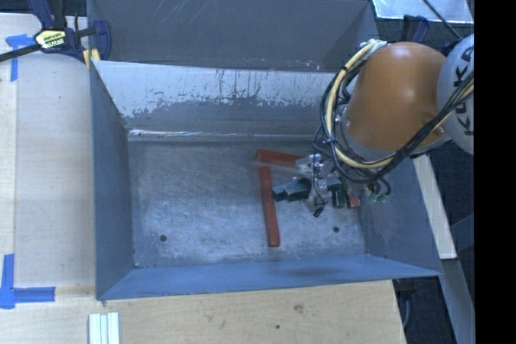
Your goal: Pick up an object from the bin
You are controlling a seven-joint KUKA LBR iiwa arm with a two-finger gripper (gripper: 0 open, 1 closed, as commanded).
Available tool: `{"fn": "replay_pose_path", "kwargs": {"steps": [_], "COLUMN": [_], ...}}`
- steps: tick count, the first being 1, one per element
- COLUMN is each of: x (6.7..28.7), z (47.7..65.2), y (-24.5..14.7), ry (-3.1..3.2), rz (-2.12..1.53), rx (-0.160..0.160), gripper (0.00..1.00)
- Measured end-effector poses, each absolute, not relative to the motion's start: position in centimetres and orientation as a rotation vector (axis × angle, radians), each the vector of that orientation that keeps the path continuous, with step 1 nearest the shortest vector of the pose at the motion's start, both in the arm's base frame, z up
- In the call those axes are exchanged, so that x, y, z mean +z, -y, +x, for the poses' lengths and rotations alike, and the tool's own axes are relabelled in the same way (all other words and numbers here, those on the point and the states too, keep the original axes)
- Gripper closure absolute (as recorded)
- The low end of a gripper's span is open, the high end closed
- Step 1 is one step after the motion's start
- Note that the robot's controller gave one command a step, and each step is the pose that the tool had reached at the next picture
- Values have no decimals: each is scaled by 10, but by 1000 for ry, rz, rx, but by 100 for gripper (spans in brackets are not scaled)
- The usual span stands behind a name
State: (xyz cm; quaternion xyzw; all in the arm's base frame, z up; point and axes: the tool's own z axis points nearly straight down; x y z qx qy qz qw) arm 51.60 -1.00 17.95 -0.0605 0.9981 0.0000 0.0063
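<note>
Grey metal bin: lying open under the camera, its floor carrying a few small things a little toward 3 o'clock of its middle.
Arm: reaching in from 3 o'clock, its rounded orange cover hanging over the bin's 3 o'clock wall, with black and yellow cables looping round it.
Gripper: sitting low over the floor on the 3 o'clock side. I cannot tell whether it is spread or pressed together, since its end is blurring into wiring and small parts.
Long red-brown stick: lying flat, running roughly from 12 to 6 o'clock, near the gripper at its 9 o'clock.
Short red-brown stick: lying crosswise by the long stick's 12 o'clock end, at the gripper's 11 o'clock.
Small dark piece: lying between the long red-brown stick and the gripper, just beside the gripper at its 9 o'clock, and so being the nearest thing to it. Whether the two are touching is not showing clearly.
</note>
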Motion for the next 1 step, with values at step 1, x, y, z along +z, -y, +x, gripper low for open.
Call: {"fn": "replay_pose_path", "kwargs": {"steps": [1], "x": [231], "z": [516], "y": [41], "ry": [-3127], "rz": [-168], "rx": [-4], "gripper": [100]}}
